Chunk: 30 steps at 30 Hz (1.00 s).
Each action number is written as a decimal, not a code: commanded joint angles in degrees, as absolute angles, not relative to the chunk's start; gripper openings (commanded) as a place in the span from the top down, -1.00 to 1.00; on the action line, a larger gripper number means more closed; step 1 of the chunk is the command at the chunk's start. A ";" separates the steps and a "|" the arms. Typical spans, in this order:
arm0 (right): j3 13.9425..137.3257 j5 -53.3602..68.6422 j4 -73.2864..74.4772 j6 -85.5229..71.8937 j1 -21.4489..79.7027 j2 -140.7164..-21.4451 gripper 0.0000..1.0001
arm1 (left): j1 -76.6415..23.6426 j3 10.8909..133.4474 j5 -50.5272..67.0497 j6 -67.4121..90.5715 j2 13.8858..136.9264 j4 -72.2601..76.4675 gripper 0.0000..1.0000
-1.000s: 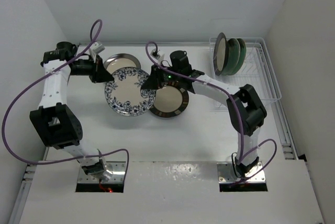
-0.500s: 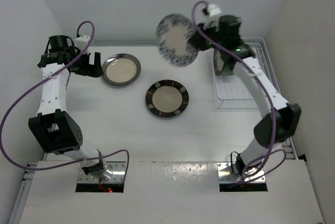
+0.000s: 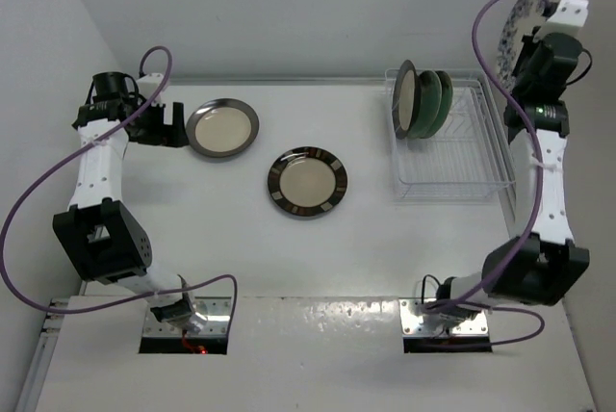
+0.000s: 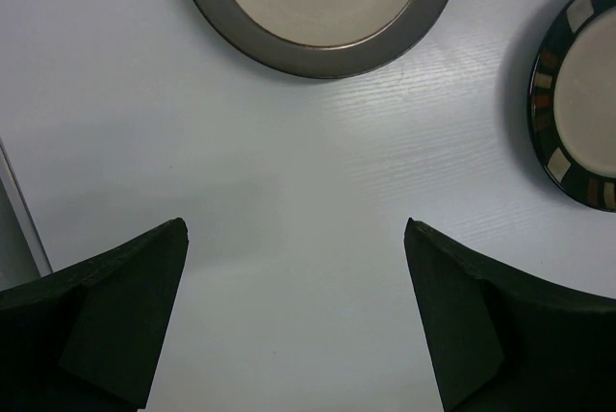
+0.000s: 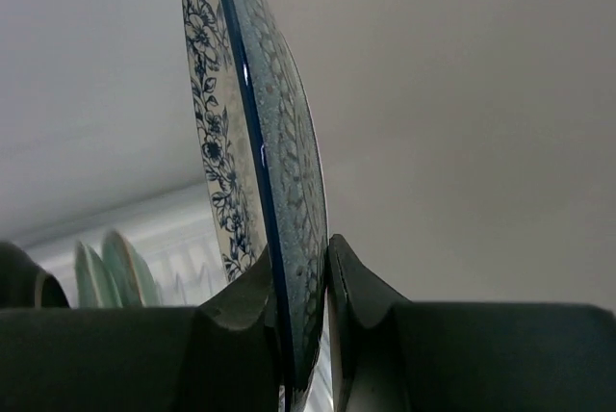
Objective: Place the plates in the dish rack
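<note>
High above the dish rack's point(image 3: 452, 179) right side, my right gripper point(image 3: 526, 48) is shut on the rim of the blue-white patterned plate point(image 3: 511, 29), holding it on edge; the right wrist view shows the plate point(image 5: 252, 133) pinched between the fingers point(image 5: 241, 296). A dark-rimmed cream plate point(image 3: 405, 98) and mint-green plates point(image 3: 435, 102) stand in the rack's far end. Flat on the table lie a grey-rimmed cream plate point(image 3: 222, 127) and a brown-patterned-rim plate point(image 3: 308, 183). My left gripper point(image 3: 173, 124) is open, just left of the grey-rimmed plate point(image 4: 318, 8), with nothing between its fingers.
White walls close in the table at the back and on both sides. The rack's near half holds only bare tines point(image 3: 448, 157). In the right wrist view the mint-green plates point(image 5: 108, 272) show below, to the left of the held plate.
My right arm has carried the blue-white plate from the table's middle up and right to above the rack. My left gripper let go of it, opened, and drew back left.
</note>
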<state>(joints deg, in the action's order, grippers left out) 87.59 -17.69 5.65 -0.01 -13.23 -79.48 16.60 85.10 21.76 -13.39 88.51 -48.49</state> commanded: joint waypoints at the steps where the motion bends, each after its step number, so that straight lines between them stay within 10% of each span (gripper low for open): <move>1: 83.86 -12.40 -3.24 -2.80 -14.58 -83.40 1.00 | 17.14 85.26 21.97 -12.66 88.86 -47.29 -1.00; 30: 75.06 -12.39 -14.06 1.39 -8.00 -98.34 1.00 | 18.72 85.17 19.34 -12.66 89.38 -47.81 -1.00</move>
